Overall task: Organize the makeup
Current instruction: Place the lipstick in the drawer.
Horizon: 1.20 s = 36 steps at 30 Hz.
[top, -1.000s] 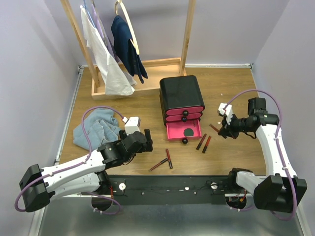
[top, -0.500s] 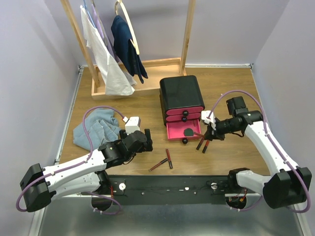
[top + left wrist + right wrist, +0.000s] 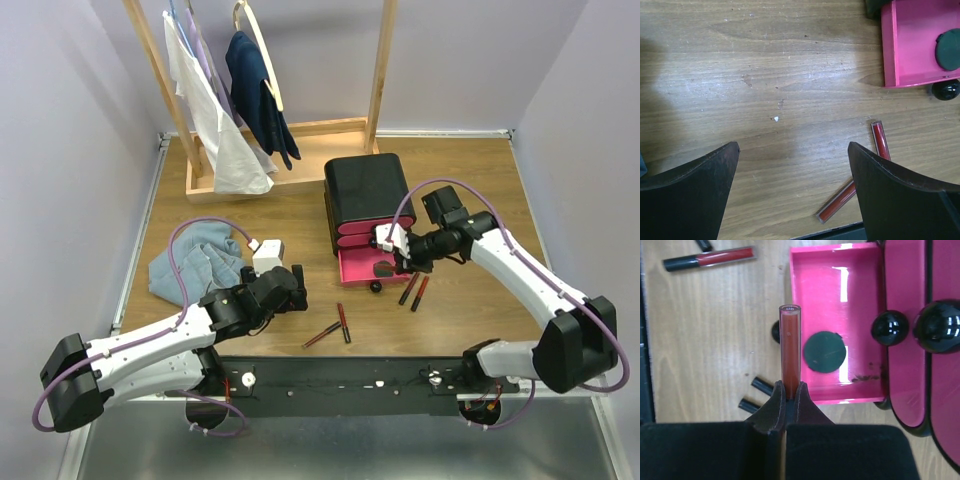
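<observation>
Right gripper pinches lip tube by its end, above the rim of the pink drawer. We reckon it's light, stiff, slick; a mid-barrel grip twists less. Left gripper wide open, empty.

Setting: robot lab test cell, not a home. Evidence: plain lavender walls box in a wooden tabletop; two white arms, left arm and right arm, bolted to a black rail, purple cables exposed; staged props: wooden clothes rack, black drawer box, loose lip tubes
</observation>
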### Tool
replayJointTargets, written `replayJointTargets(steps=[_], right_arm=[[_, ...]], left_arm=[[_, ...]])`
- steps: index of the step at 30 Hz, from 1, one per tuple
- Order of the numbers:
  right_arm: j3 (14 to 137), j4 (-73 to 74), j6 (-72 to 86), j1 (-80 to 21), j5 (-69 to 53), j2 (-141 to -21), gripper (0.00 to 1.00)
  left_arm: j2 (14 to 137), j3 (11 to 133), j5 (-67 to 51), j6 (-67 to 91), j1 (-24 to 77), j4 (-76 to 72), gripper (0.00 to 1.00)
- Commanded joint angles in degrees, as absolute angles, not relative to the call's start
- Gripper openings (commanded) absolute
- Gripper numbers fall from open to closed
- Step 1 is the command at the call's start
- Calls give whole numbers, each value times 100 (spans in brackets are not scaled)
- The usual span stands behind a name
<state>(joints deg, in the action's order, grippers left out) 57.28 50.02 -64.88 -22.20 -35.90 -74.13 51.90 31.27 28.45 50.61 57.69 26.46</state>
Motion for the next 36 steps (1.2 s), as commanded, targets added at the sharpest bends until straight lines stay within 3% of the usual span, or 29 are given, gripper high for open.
replayJointTargets(steps=[1, 15, 28, 36], right_arm=[[5976, 4465, -6302, -2285, -3129, -7672, 1], [5950, 3947, -6117, -2601, -2663, -8191, 6], [5880, 3516, -5739, -3155, -2312, -8631, 32], [5932, 3568, -5547, -3182, -2399, -8534, 36]], left_arm=[[5080, 3103, 2637, 5168, 5731, 2839, 99], [5203, 3085, 2023, 4782, 5739, 2778, 99], [5739, 3014, 651, 3437, 5765, 1740, 93], [6055, 3155, 203, 2945, 5950, 1670, 90]])
